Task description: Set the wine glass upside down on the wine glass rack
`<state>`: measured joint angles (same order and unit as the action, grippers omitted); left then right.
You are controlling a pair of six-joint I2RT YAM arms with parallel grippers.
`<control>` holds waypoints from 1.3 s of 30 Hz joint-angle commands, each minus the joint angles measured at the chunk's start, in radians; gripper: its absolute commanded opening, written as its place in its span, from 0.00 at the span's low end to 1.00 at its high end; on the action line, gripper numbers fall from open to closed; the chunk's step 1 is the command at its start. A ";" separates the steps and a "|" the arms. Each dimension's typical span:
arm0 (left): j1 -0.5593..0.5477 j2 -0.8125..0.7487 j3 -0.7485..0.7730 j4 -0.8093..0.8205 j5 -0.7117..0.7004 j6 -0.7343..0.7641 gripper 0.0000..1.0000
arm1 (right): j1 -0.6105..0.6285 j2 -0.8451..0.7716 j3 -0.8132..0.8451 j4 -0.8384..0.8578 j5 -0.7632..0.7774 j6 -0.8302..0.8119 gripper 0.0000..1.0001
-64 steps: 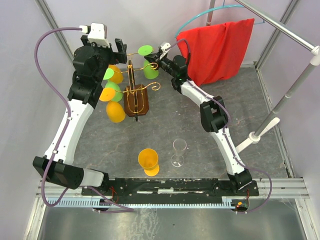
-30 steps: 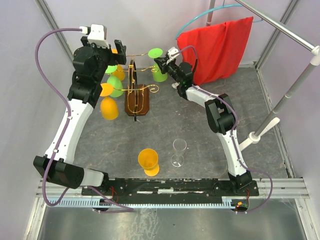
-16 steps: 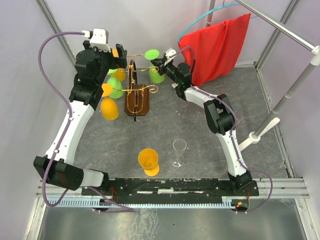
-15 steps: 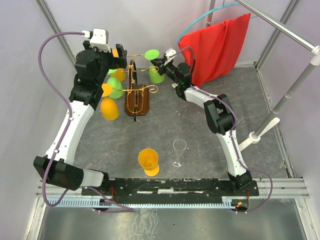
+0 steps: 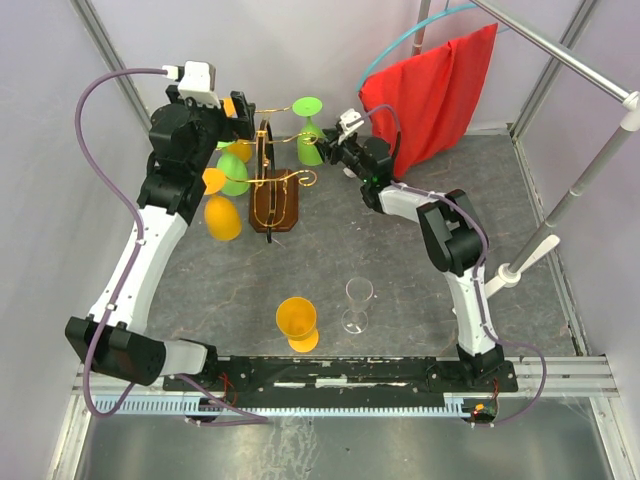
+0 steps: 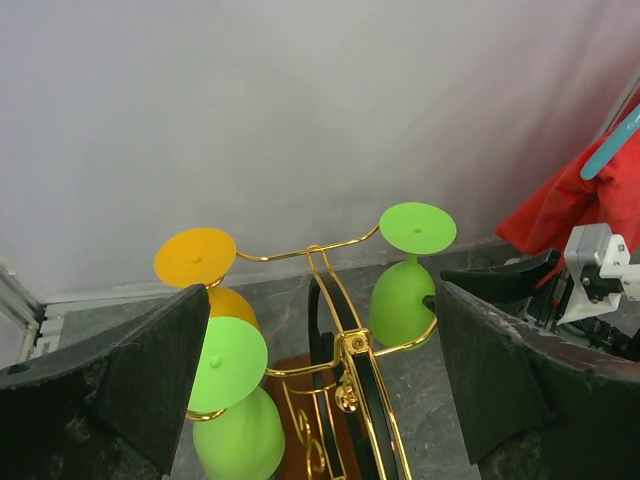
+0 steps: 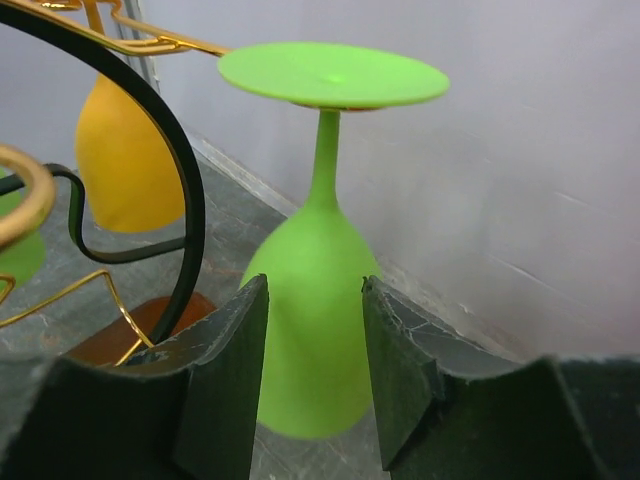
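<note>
The wine glass rack [image 5: 273, 208] has a dark brown base and gold wire arms and stands at the back left. A green wine glass [image 5: 310, 148] hangs upside down from its right arm, its foot resting on the wire. My right gripper [image 5: 337, 152] is just right of the bowl. In the right wrist view the gripper [image 7: 314, 286] is open, with the green bowl [image 7: 315, 250] showing beyond the gap. My left gripper [image 5: 236, 108] hovers over the rack's left side. It is wide open and empty [image 6: 320, 295], looking down on the rack [image 6: 345, 345] and the green glass [image 6: 402, 298].
Two orange glasses [image 5: 223, 217] and a green one [image 5: 233, 172] hang on the rack's left arms. An orange glass [image 5: 297, 322] and a clear glass [image 5: 357, 303] stand upright near the front. A red cloth [image 5: 435, 92] hangs at the back right, and a white pole stand [image 5: 520, 265] is at the right.
My right gripper has moved toward the front and right, still close by the green glass, which stays hanging on the rack's right arm. My left gripper has barely moved over the rack.
</note>
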<state>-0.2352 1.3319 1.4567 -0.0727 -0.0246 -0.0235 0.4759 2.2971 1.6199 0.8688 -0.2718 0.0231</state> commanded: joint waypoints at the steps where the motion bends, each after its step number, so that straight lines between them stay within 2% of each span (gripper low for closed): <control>1: 0.005 -0.046 -0.006 0.045 0.024 -0.033 0.99 | -0.013 -0.127 -0.090 0.068 0.040 -0.031 0.51; 4: 0.006 -0.059 -0.017 0.039 0.074 -0.012 0.99 | -0.017 -0.184 -0.178 0.068 0.061 -0.044 0.51; 7: 0.005 -0.066 -0.022 0.017 0.198 0.021 0.99 | -0.021 -0.261 -0.273 0.041 0.110 -0.055 0.52; 9: 0.005 -0.068 -0.028 0.008 0.278 0.027 0.99 | -0.021 -0.328 -0.329 -0.034 0.176 -0.058 0.52; 12: 0.000 -0.066 -0.043 -0.001 0.404 0.043 0.99 | -0.021 -0.449 -0.365 -0.255 0.328 -0.026 0.52; 14: -0.019 -0.064 -0.050 -0.017 0.468 0.067 0.99 | -0.023 -0.516 -0.328 -0.494 0.435 -0.002 0.55; 18: -0.159 -0.029 -0.019 -0.134 0.448 0.236 0.99 | -0.037 -0.592 -0.207 -0.927 0.611 0.081 0.61; 21: -0.247 0.012 0.018 -0.212 0.457 0.296 0.99 | -0.058 -0.637 -0.187 -1.084 0.618 0.142 0.67; 26: -0.324 0.064 0.100 -0.397 0.465 0.344 0.99 | -0.096 -0.683 -0.144 -1.308 0.637 0.218 0.76; 30: -0.353 0.080 0.154 -0.578 0.444 0.356 0.99 | -0.125 -0.724 -0.151 -1.416 0.655 0.252 0.83; 35: -0.416 0.059 0.135 -0.734 0.445 0.333 0.99 | -0.156 -0.776 -0.222 -1.429 0.653 0.285 0.83; 39: -0.490 0.036 0.084 -0.765 0.439 0.279 1.00 | -0.163 -0.784 -0.254 -1.424 0.627 0.300 0.83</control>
<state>-0.6636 1.4208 1.5600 -0.7479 0.4149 0.2802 0.3195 1.5566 1.3838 -0.5434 0.3584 0.2840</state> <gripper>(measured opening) 0.993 0.832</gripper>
